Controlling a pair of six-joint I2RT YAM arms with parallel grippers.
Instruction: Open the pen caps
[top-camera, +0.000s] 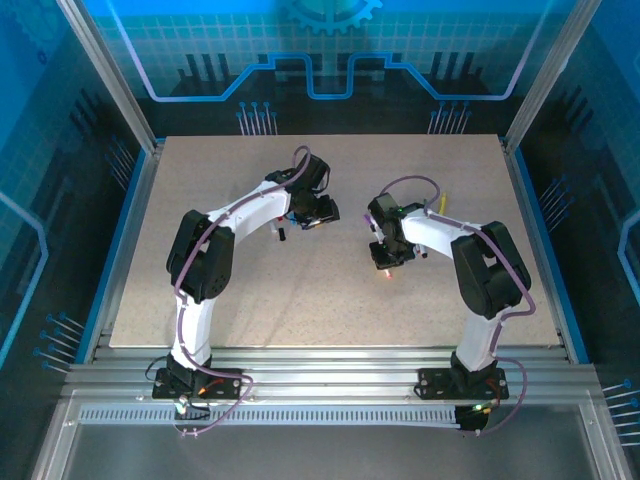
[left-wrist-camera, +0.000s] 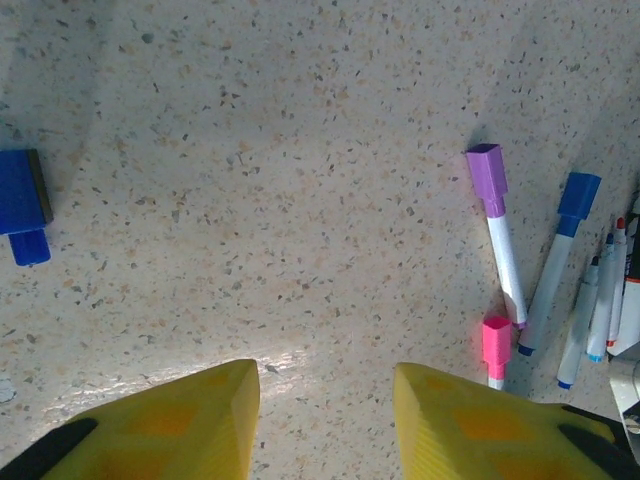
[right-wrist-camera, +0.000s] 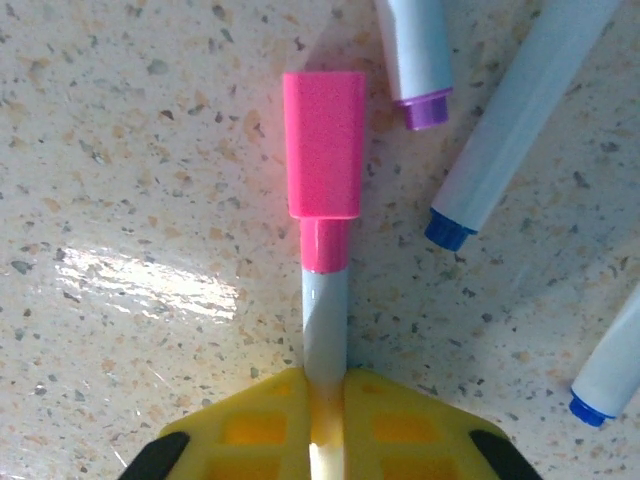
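The pink pen cap (right-wrist-camera: 323, 145) sits on the end of a white pen body lying on the speckled table. My right gripper (right-wrist-camera: 325, 400) is shut on that white body, just behind the cap. In the top view the right gripper (top-camera: 385, 262) points down at the table's middle right. My left gripper (left-wrist-camera: 325, 400) hovers open over bare table, nothing between its yellow fingers (left-wrist-camera: 200, 420). Ahead of it to the right lie a purple cap (left-wrist-camera: 487, 178), a blue cap (left-wrist-camera: 579, 195) and the pink cap (left-wrist-camera: 496, 345), all on their pens. The left gripper (top-camera: 318, 212) is a short way left of the right one.
More pens lie beside the pink one: a purple-ended body (right-wrist-camera: 415, 50) and two blue-ended bodies (right-wrist-camera: 520, 110), (right-wrist-camera: 610, 370). A blue block (left-wrist-camera: 22, 200) with a small blue piece (left-wrist-camera: 30, 247) lies far left in the left wrist view. Bare tabletop (top-camera: 250, 300) spreads in front of the arms.
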